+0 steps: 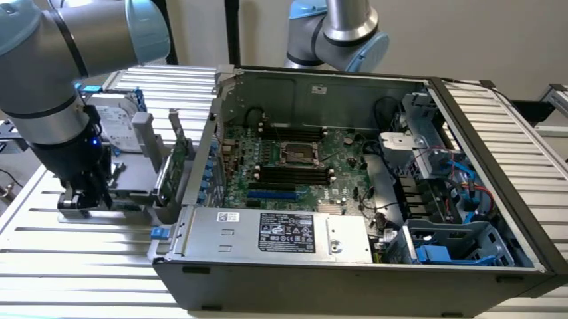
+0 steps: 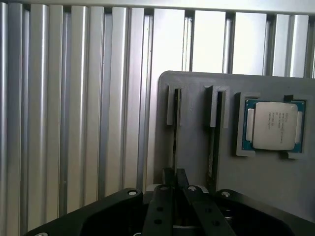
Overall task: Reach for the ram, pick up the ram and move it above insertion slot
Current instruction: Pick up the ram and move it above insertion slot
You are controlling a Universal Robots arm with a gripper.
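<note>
The gripper (image 2: 174, 178) is down at a grey holder (image 2: 193, 142), its jaws drawn close together and pinching the near end of the ram (image 2: 175, 128), which stands on edge in a slot. A second stick (image 2: 214, 142) stands beside it in the next slot, then a processor (image 2: 272, 125). Beyond lies the ribbed table (image 2: 74, 123). The open computer case (image 1: 355, 286) sits toward the exterior view's right.

The ram (image 2: 175, 142), a thin, long circuit-board stick, stands on edge in a narrow slot of the grey plastic holder (image 2: 194, 152). I see it as a dark sliver running straight out from my pincer (image 2: 175, 173). A second, faintly green sliver (image 2: 213, 147) stands parallel in the neighbouring slot. The long black insertion slots (image 1: 293, 174) lie well apart, inside the open computer case (image 1: 355, 279).
</note>
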